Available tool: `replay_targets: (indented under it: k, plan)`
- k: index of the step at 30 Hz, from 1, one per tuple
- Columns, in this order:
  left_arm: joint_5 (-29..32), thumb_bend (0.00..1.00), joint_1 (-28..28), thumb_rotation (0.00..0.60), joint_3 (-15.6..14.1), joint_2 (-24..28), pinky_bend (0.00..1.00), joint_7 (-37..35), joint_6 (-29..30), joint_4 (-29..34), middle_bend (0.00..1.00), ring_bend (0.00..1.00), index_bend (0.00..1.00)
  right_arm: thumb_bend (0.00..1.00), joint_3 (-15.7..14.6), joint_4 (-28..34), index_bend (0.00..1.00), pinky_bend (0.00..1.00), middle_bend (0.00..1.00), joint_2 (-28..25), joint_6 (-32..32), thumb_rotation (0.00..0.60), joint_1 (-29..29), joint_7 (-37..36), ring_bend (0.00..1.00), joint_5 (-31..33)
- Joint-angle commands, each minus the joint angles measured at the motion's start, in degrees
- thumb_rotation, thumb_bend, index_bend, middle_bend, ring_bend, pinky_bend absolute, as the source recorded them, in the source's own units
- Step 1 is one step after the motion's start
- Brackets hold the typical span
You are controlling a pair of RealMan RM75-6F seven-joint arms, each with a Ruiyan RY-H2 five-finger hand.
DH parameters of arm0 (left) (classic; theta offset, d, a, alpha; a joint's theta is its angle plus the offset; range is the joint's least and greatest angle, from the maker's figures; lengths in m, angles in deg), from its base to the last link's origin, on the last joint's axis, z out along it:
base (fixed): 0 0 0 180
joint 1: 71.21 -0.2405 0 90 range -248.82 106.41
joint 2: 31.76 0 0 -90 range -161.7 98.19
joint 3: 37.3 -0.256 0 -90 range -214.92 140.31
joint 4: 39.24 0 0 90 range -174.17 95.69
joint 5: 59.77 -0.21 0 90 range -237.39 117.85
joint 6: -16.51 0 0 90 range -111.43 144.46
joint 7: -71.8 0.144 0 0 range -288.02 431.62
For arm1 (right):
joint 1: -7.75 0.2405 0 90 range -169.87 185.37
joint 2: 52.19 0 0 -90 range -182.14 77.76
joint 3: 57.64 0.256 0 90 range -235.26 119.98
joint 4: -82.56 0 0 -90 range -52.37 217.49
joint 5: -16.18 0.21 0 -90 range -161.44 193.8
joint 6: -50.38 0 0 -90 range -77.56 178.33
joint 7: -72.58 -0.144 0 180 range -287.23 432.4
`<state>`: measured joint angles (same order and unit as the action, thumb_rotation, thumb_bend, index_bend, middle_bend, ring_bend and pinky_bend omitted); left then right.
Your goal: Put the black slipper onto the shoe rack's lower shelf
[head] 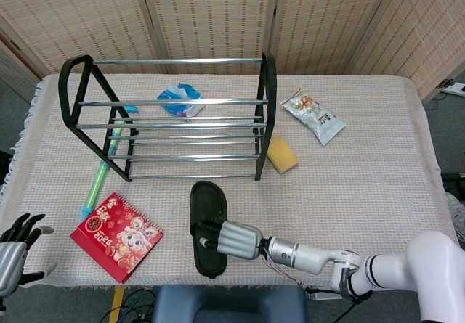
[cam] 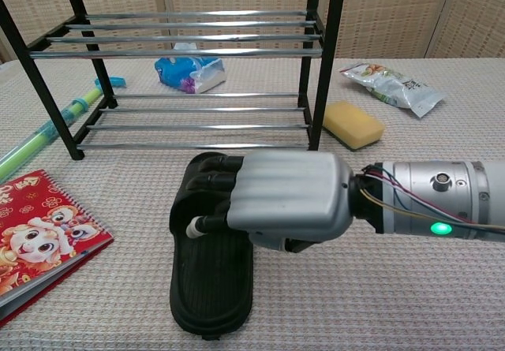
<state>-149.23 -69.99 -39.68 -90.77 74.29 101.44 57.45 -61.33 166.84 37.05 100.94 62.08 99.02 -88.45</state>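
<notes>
Over on my left a red 2026 calendar (head: 116,236) lies flat on the woven tablecloth (head: 378,156), a green and blue tube (head: 100,178) angling away behind it. I see a blue packet (head: 180,99) further back, a yellow sponge (head: 282,154), and a snack bag (head: 313,116) beyond.

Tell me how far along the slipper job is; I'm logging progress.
Early. The right hand grips the black slipper, which lies flat on the table in front of the shoe rack. Nothing rests on the lower shelf. Left to do: lifting the slipper, setting it on that shelf, letting go. The left hand is idle.
</notes>
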Motion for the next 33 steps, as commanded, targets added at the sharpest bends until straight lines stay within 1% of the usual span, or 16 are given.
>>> replay_targets:
  k: [1, 2, 5, 7, 9, 11, 14, 17, 19, 23, 25, 28, 33]
  plan:
    - [-0.56, 0.15, 0.62, 0.6, 0.2, 0.29, 0.26, 0.65, -0.4, 0.31, 0.18, 0.1, 0.35, 0.56, -0.54, 0.28, 0.15, 0.03, 0.25, -0.1, 3.89, 0.6, -0.96, -3.62, 0.05, -1.73]
    - [-0.87, 0.15, 0.96, 0.6, 0.37, 0.43, 0.26, 0.78, -0.49, 0.42, 0.18, 0.1, 0.35, 0.55, -0.65, 0.6, 0.15, 0.03, 0.21, -0.34, 5.45, 0.6, -1.54, -4.53, 0.05, -2.07]
    - [-1.58, 0.15, 2.01, 0.6, 0.91, 0.73, 0.26, 1.04, -0.96, 0.45, 0.18, 0.1, 0.35, 0.54, -0.94, 2.57, 0.14, 0.03, 0.17, -1.95, 8.68, 0.6, -3.73, -5.14, 0.04, -1.68]
    - [-2.09, 0.15, 2.9, 0.6, 1.46, 0.49, 0.26, -0.13, -1.25, 0.11, 0.18, 0.1, 0.35, 0.54, -1.19, 4.48, 0.14, 0.03, 0.17, -3.72, 10.41, 0.6, -5.9, -3.61, 0.04, -0.53]
    - [-2.46, 0.15, 3.77, 0.6, 1.89, 0.08, 0.26, -0.69, -1.76, -0.69, 0.18, 0.1, 0.35, 0.54, -1.42, 6.39, 0.14, 0.06, 0.18, -5.4, 11.75, 0.6, -7.92, -1.8, 0.05, 0.73]
    - [-3.21, 0.15, 4.9, 0.6, 2.23, -0.34, 0.26, -0.59, -2.53, -1.55, 0.18, 0.1, 0.35, 0.54, -1.78, 8.41, 0.14, 0.15, 0.21, -7.21, 13.78, 0.6, -10.48, -0.11, 0.07, 2.09]
    - [-4.88, 0.15, 6.7, 0.6, 2.54, -0.74, 0.26, -0.32, -3.64, -2.33, 0.18, 0.1, 0.35, 0.54, -2.79, 10.33, 0.14, 0.24, 0.24, -9.67, 17.05, 0.6, -14.35, 0.41, 0.12, 3.82]
    - [-6.79, 0.15, 8.4, 0.6, 3.04, -1.29, 0.26, 0.07, -3.98, -3.3, 0.18, 0.1, 0.35, 0.54, -3.66, 11.3, 0.15, 0.32, 0.28, -11.81, 20.24, 0.6, -18.24, 0.71, 0.17, 5.75]
    - [-8.27, 0.15, 9.63, 0.6, 3.29, -1.75, 0.26, 0.1, -4.19, -3.94, 0.18, 0.1, 0.34, 0.54, -4.08, 11.83, 0.15, 0.35, 0.28, -13.14, 22.44, 0.6, -20.92, 1.24, 0.18, 7.09]
    - [-11.18, 0.15, 11.93, 0.6, 3.4, -2.53, 0.26, 0.59, -4.87, -4.96, 0.18, 0.1, 0.34, 0.54, -4.63, 12.47, 0.15, 0.35, 0.28, -15.58, 27.01, 0.6, -25.75, 1.38, 0.19, 8.86]
    - [-12.51, 0.15, 12.85, 0.6, 3.78, -3.78, 0.26, 1.27, -4.36, -5.47, 0.18, 0.1, 0.34, 0.54, -4.29, 11.86, 0.15, 0.35, 0.28, -16.52, 30.49, 0.6, -28.5, 1.8, 0.19, 9.49]
    - [-17.04, 0.15, 14.94, 0.6, 3.26, -5.43, 0.26, 1.67, -4.0, -7.76, 0.18, 0.1, 0.34, 0.54, -4.32, 11.32, 0.15, 0.35, 0.28, -18.27, 34.01, 0.6, -32.16, 0.14, 0.19, 11.12]
    - [-24.82, 0.15, 20.13, 0.6, 1.59, -6.06, 0.26, 2.06, -6.81, -9.02, 0.18, 0.1, 0.32, 0.54, -3.79, 10.42, 0.15, 0.35, 0.28, -20.8, 38.15, 0.6, -36.83, -3.06, 0.19, 13.45]
